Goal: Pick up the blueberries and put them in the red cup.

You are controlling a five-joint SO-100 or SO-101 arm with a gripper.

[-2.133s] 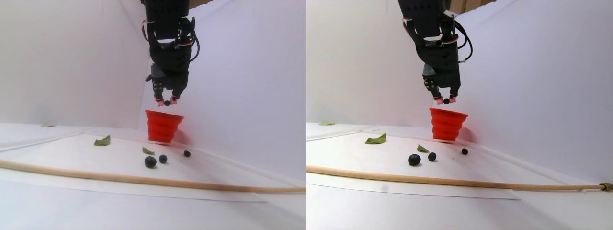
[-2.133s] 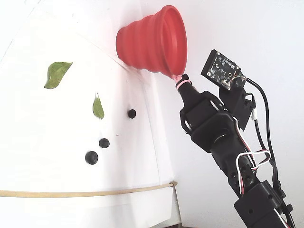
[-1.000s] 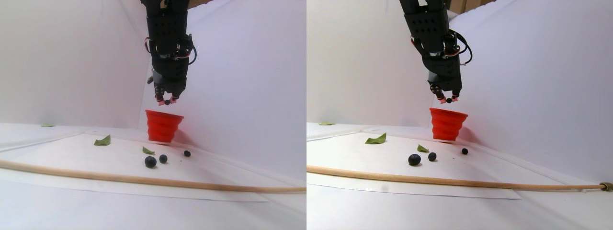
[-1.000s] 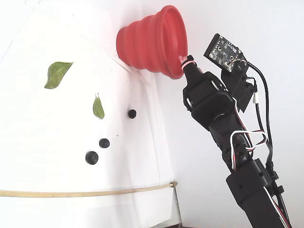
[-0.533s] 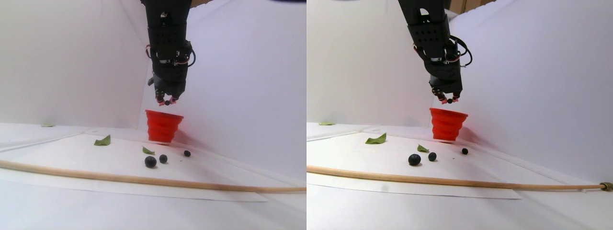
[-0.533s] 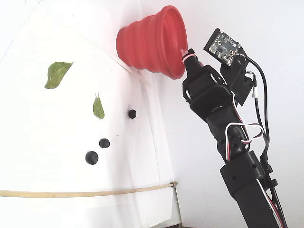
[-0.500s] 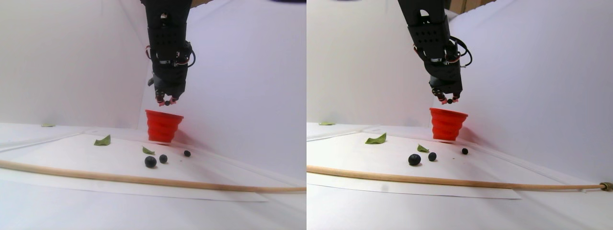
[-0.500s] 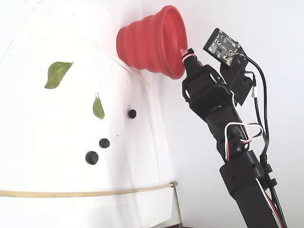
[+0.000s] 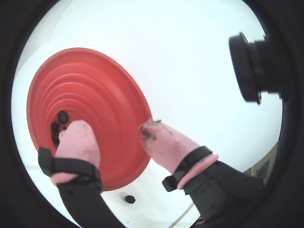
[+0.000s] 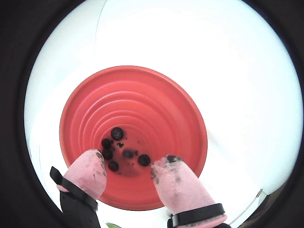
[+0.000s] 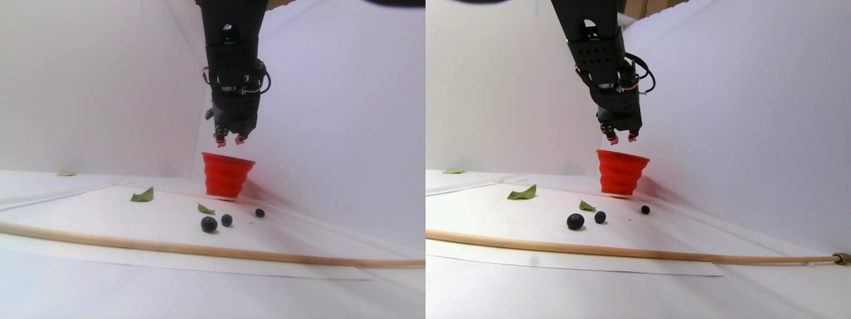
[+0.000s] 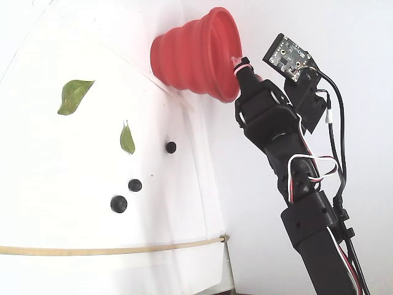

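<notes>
Blueberries [image 10: 114, 147] lay clustered at the bottom of the cup [image 10: 142, 95], several of them, as a wrist view looking straight down showed. The cup [image 11: 227, 174] stood upright at the far end of the white desk [image 11: 80, 226], close to the back wall in the stereo pair view.

The hand [image 11: 229, 138] hung just above the cup's rim, released and empty, its two pink-tipped fingers [image 10: 178, 185] spread apart with nothing between them. Dark stains marked the fingertips in both wrist views. In the fixed view the hand [image 12: 244, 63] sat beside the cup's [image 12: 190, 55] mouth, with the black arm [image 12: 288, 172] running off toward the lower right.

Three more berries rested on the desk nearer than the cup: a large one [image 11: 209, 224], a smaller one [image 11: 227, 220] just to its right, and a small one [image 11: 259, 212] farther right and apart from them. A small green leaf [image 11: 205, 209] lay just beyond the first two, and a bigger leaf [image 11: 142, 195] lay well to the left. A long wooden rod [image 11: 199, 249] stretched across the near part of the desk.
</notes>
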